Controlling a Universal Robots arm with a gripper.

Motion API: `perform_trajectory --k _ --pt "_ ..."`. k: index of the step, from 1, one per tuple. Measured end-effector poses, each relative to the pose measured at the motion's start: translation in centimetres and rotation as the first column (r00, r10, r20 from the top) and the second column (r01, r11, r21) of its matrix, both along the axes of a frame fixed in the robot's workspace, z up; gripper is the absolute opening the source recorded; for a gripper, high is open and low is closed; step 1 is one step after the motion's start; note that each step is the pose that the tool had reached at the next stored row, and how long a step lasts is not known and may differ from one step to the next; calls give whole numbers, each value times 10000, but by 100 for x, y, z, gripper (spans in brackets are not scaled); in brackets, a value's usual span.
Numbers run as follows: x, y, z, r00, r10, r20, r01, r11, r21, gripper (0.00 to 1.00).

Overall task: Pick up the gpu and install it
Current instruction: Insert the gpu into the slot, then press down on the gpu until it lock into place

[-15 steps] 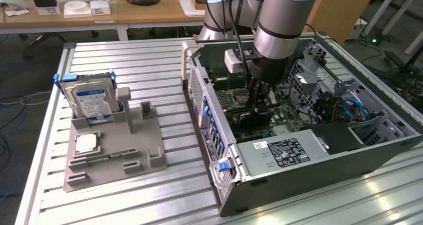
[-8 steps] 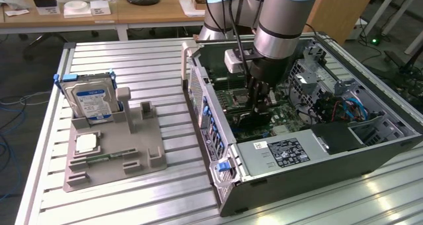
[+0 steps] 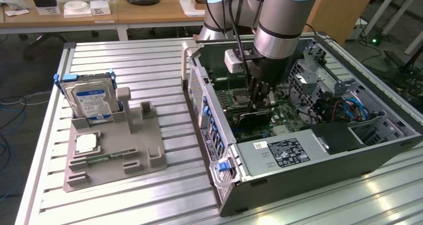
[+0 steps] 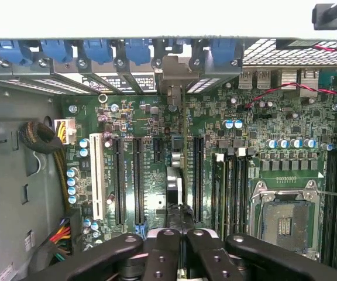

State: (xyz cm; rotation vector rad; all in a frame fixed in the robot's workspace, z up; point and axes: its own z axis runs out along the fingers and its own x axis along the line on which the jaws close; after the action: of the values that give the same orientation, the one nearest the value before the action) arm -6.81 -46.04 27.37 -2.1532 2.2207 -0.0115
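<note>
The gpu [image 4: 175,186] stands on edge on the green motherboard [image 4: 285,126] inside the open computer case [image 3: 330,158]. Its silver bracket [image 4: 174,73] meets the rear slot wall beside the blue clips. In the exterior view the gpu [image 3: 254,117] is a dark card directly below my gripper [image 3: 258,100], which reaches down into the case. My gripper [image 4: 181,235] is shut. Its black fingertips [image 4: 167,237] sit together right over the card's upper edge. I cannot tell whether they press on it.
A grey holder [image 3: 112,150] lies on the slatted table at the exterior view's left. It carries a silver hard drive with a blue label [image 3: 91,100], a small square chip [image 3: 86,143] and a green memory stick [image 3: 106,158]. The power supply [image 3: 284,153] and drive cage [image 3: 324,81] crowd the case.
</note>
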Motion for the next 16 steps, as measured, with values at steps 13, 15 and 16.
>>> perform_trajectory --k 13,15,16 --pt "-22 17 -3 9995 169 -249 -168 9999 20 11" --pt "-21 17 -3 9995 171 -250 -171 9999 20 11" --pt "-21 17 -3 9995 172 -250 -171 9999 20 11"
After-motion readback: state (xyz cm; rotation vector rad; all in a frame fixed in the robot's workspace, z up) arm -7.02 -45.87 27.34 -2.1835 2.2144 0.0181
